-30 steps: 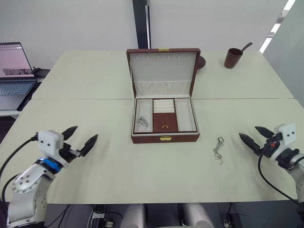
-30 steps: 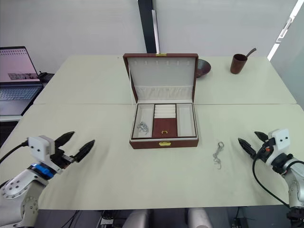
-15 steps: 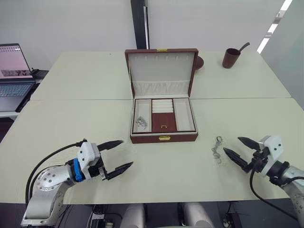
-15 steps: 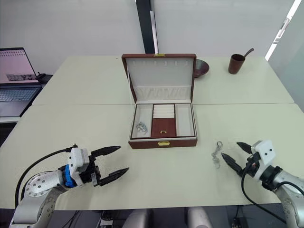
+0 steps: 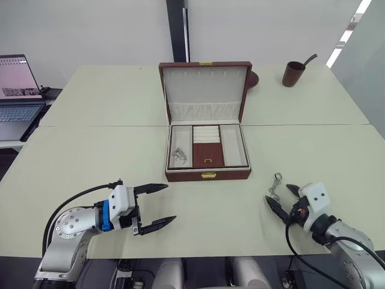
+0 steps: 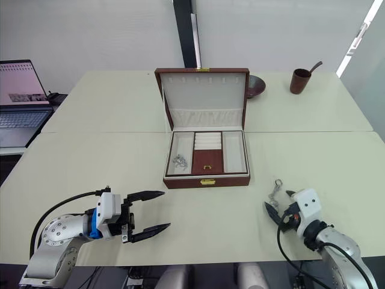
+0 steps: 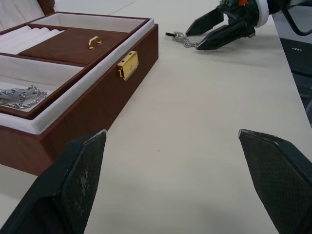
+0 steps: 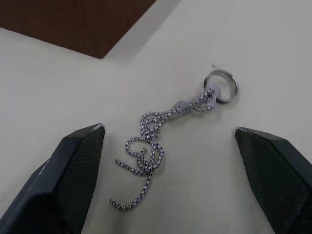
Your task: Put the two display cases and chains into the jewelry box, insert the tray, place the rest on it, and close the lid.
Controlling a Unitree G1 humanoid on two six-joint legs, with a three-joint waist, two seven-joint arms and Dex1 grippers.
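Note:
The jewelry box (image 5: pixel 208 175) stands mid-table with its lid (image 5: pixel 206 90) upright. The tray (image 5: pixel 233 153) sits inside it, and a silver chain (image 5: pixel 178 156) lies in the tray's left section. Another chain (image 8: pixel 156 141) with a ring lies on the table right of the box. My right gripper (image 5: pixel 280 194) is low over the table just in front of this chain, open, its fingers (image 8: pixel 78 165) either side of the chain's near end and not touching it. My left gripper (image 5: pixel 169 203) hovers open at the front left, pointing right, past the front of the box. The two display cases are hidden or out of view.
A laptop (image 5: pixel 18 90) sits on a side desk at the far left. At the back right stand a brown cup (image 5: pixel 293 73) with a spoon and a dark bowl (image 5: pixel 252 78) behind the lid.
My right gripper has come in leftward from the right edge to the loose chain. My left gripper has swung right and slightly back toward the front edge. Both stayed open.

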